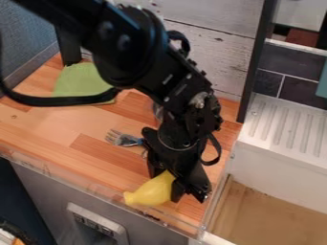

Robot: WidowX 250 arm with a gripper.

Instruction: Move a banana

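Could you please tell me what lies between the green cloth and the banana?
In the camera view, a fork lies on the counter between the cloth and the banana.

On the counter (pixel 38 119), the cloth (pixel 80 81) lies back left — before it the fork (pixel 121 139), then the banana (pixel 152 192) — the drainer (pixel 287 119) right.
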